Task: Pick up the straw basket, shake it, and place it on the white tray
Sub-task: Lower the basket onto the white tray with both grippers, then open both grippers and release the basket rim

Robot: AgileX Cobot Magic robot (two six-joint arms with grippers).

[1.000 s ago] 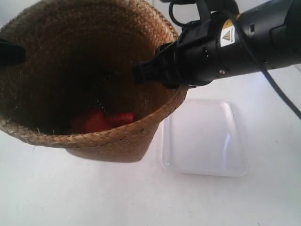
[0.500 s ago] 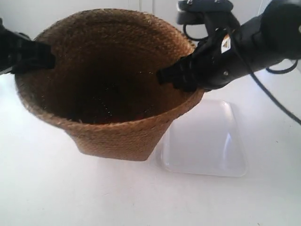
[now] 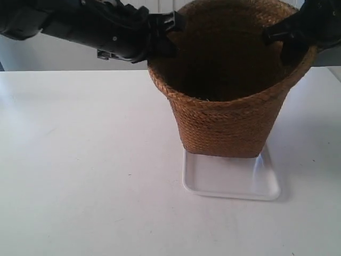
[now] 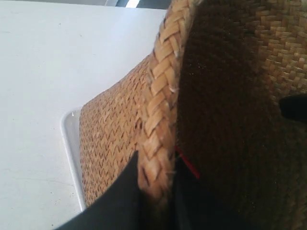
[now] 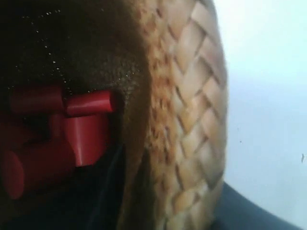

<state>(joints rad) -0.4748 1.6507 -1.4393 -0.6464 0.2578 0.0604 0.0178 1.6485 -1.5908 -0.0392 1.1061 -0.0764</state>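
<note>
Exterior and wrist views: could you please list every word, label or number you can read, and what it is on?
None: no readable text shows on the straw basket, the white tray, the arm at the exterior view's left or the arm at the exterior view's right.

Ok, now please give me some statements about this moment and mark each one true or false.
1. The straw basket stands upright over the white tray. True.
2. The left gripper is open, away from the basket. False: it pinches the basket's edge.
3. Red pieces lie inside the basket. True.
4. The tray is black. False: it is white.
</note>
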